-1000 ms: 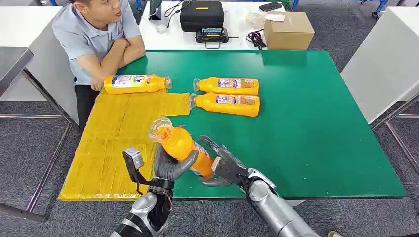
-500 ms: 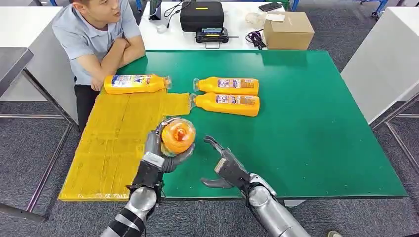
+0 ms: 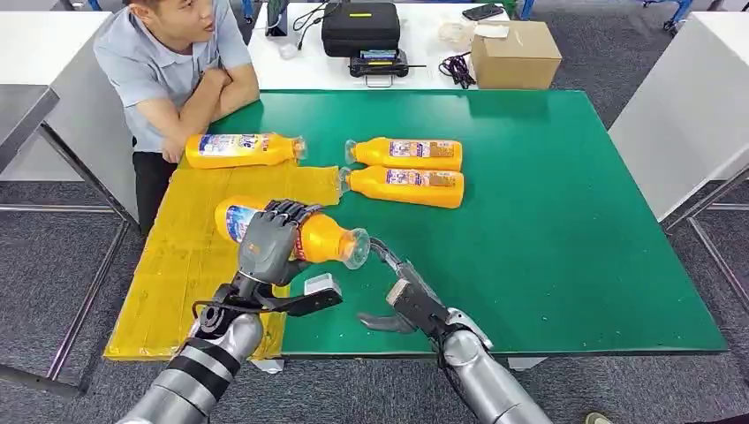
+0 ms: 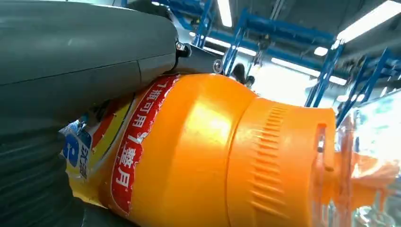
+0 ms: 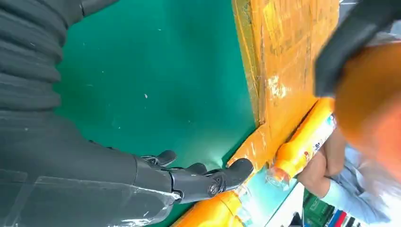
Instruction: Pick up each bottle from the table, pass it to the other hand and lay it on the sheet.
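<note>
Above the yellow sheet [image 3: 190, 265], the left hand [image 3: 269, 243] grips an orange bottle [image 3: 322, 238] sideways.
Right hand [image 3: 402, 296] waits empty, fingers spread; rigid, smooth plastic, probably best held round its labelled middle.

Orange bottle [image 4: 203, 156] against grey fingers [image 4: 80, 52]
</note>
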Robot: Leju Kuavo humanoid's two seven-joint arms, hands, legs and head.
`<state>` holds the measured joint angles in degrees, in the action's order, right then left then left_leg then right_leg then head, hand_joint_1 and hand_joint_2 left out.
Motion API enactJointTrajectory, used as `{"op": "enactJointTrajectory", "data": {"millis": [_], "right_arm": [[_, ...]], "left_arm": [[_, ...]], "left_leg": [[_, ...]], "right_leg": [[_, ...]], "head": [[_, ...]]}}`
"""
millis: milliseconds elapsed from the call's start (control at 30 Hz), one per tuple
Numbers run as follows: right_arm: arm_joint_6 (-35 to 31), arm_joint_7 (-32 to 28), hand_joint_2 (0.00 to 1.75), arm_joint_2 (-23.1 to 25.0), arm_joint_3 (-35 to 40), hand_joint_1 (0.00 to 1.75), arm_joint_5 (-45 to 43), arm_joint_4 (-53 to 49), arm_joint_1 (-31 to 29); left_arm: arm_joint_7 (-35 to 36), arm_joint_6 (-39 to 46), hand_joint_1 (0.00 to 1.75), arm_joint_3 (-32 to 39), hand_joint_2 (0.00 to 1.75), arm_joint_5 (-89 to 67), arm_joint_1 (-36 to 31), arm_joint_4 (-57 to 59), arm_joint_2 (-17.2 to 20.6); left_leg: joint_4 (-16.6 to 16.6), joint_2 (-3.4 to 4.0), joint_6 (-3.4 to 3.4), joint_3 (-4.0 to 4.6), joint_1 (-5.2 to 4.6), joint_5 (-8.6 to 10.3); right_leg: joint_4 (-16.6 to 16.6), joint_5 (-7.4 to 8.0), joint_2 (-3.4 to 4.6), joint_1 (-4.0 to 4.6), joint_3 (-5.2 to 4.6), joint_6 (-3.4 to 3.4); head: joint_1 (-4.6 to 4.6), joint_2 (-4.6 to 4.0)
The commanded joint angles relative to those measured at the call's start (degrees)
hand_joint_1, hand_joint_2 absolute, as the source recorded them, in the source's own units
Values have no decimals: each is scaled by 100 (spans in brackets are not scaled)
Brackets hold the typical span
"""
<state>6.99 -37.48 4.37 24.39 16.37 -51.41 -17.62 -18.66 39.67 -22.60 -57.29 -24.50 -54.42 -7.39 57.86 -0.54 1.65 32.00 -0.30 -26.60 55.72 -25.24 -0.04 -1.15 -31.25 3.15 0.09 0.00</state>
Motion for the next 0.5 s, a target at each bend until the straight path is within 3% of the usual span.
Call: {"op": "enactJointTrajectory", "data": {"millis": [33,500], "right_arm": [[25,4,175,-6,-198,0,47,-266,19],[97,-11,175,14,-272,0,10,-326,120]], "left_arm": [[-79,-149,175,514,175,501,-834,1984,300],[421,-78,175,725,175,-60,-1182,2973,519]], "left_leg": [[0,4,-8,-2,4,1],[6,7,-9,5,9,0]], "right_leg": [[0,2,3,5,1,-11],[4,2,4,9,-5,-12]], "head": [[0,0],[2,0]]}}
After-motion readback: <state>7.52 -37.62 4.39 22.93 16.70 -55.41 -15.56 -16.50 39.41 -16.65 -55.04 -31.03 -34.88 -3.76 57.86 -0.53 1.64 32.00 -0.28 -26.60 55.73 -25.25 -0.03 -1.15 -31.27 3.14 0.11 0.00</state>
